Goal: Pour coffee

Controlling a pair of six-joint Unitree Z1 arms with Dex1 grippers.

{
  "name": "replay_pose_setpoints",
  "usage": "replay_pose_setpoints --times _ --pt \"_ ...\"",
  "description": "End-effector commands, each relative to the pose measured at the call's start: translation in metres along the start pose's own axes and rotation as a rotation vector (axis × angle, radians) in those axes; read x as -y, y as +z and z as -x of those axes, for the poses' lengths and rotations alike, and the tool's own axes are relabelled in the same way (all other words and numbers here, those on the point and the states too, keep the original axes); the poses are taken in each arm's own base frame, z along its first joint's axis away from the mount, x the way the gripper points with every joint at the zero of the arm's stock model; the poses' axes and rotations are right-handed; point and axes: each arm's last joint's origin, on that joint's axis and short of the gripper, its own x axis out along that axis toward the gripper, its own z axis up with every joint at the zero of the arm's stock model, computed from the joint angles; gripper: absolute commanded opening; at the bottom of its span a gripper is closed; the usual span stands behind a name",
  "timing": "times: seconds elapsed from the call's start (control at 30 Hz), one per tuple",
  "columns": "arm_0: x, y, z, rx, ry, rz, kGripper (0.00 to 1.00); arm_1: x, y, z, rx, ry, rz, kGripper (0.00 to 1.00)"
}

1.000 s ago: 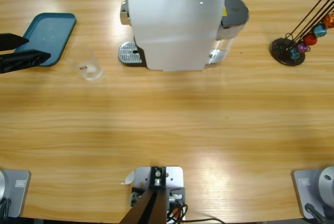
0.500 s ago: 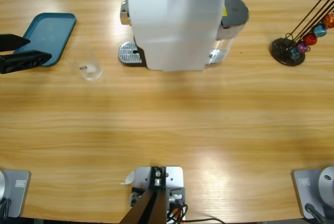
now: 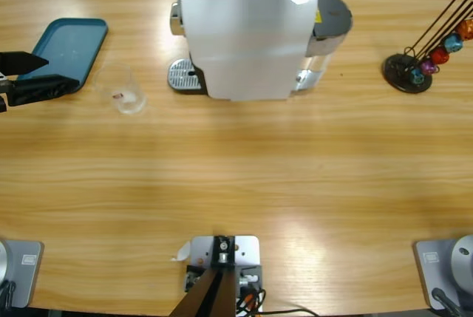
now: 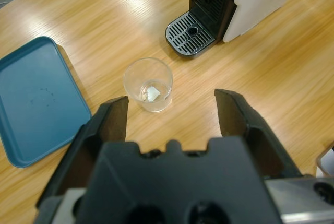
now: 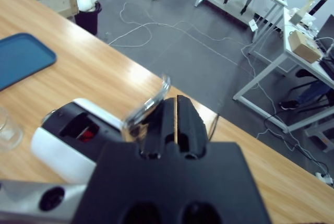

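A small clear glass tumbler (image 3: pixel 126 89) stands upright on the table, left of the coffee machine (image 3: pixel 247 36). In the left wrist view the tumbler (image 4: pixel 148 84) looks almost empty, with only a pale glint at its bottom; no coffee shows. My left gripper (image 3: pixel 44 72) hovers open at the table's left edge, and its jaws (image 4: pixel 172 109) point at the tumbler from a short way off. My right gripper (image 5: pixel 170 112) is shut above the machine's top, right beside the raised chrome lever (image 5: pixel 150 103).
A teal tray (image 3: pixel 68 49) lies behind the left gripper, and the left wrist view shows it (image 4: pixel 36 104) bare. The machine's drip grate (image 4: pixel 190 33) sits just past the tumbler. A black capsule stand (image 3: pixel 414 66) with coloured capsules is at the far right.
The left gripper has crept slightly right, towards the tumbler. The right gripper has moved too; nothing on the table has moved.
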Motion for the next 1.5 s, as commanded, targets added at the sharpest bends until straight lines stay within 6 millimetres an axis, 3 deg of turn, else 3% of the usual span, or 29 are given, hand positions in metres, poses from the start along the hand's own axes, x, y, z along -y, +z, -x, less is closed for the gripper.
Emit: replay_pose_setpoints --times 0.03,0.37,1.5 --pt "0.003 -0.01 -0.011 -0.07 -0.023 -0.019 0.697 -0.072 -0.018 -0.029 -0.075 0.101 0.079 0.0" --pt "0.004 -0.01 -0.011 -0.07 -0.03 -0.02 0.697 -0.092 -0.026 -0.051 -0.119 0.117 0.117 0.0" --pt "0.005 -0.01 -0.011 -0.077 -0.035 -0.025 0.697 -0.128 -0.066 -0.08 -0.224 0.196 0.122 0.0"
